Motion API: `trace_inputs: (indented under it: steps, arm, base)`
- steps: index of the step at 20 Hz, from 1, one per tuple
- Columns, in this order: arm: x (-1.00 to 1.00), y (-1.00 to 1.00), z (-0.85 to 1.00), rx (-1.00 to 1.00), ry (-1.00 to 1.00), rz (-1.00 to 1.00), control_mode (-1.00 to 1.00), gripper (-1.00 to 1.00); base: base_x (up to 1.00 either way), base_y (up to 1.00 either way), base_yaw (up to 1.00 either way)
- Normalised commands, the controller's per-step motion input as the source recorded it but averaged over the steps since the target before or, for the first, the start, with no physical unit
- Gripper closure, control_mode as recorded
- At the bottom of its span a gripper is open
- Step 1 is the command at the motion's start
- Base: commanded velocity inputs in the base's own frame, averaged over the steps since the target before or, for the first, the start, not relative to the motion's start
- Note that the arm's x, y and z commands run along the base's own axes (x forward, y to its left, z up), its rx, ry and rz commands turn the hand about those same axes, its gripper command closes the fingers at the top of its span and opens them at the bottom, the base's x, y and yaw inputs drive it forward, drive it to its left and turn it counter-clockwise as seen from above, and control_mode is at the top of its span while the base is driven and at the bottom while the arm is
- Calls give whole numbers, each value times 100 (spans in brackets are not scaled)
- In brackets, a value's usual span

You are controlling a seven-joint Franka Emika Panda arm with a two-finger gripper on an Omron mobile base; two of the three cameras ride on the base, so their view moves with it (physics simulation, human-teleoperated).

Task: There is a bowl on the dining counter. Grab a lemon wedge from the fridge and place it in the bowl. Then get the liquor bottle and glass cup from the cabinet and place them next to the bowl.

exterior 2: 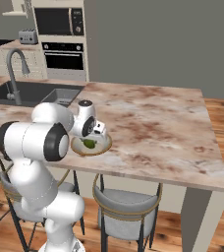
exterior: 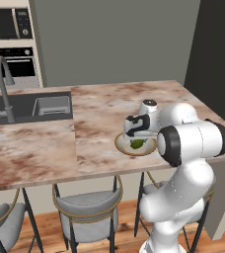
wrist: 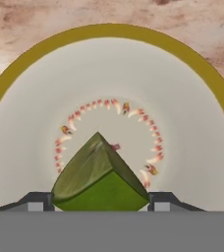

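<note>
Gripper (wrist: 100, 204) closed on lemon wedge (wrist: 100, 179), bottom centre of hand view. Bowl (wrist: 197, 123) directly beneath, on dining counter (exterior: 99, 108).

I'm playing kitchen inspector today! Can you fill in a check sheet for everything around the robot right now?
Surface: dining counter, beige stone with brown marbling, with a dark sink and tall grey tap.
Job's things: bowl, white inside with an olive-gold rim, near the counter's front edge; lemon wedge over the bowl's middle.
Clutter: nothing seen on the counter.
Grippers: gripper low over the bowl, fingertips on either side of the wedge; looks shut on it.
Cables: nothing seen.
Surroundings: grey stools under the counter, built-in ovens behind, wooden floor.
</note>
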Motion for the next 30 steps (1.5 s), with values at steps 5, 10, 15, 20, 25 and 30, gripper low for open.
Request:
trace_inputs:
  steps: [5, 10, 15, 20, 25, 30]
  arm:
    - [16, -7, -14, 0, -1, 0, -100, 100]
    - [7, -3, -19, 0, -1, 0, -100, 100]
    - [-1, 0, -8, 0, -6, 0, -100, -100]
    - [-31, 0, 24, 0, -13, 0, -100, -100]
    - [-33, 0, 47, 0, -12, 0, -100, -100]
    - [-9, 0, 40, 0, -5, 0, -100, -100]
  base:
    - [0, 0, 0]
    - [0, 0, 0]
    - [0, 0, 0]
    - [0, 0, 0]
    - [0, 0, 0]
    - [0, 0, 0]
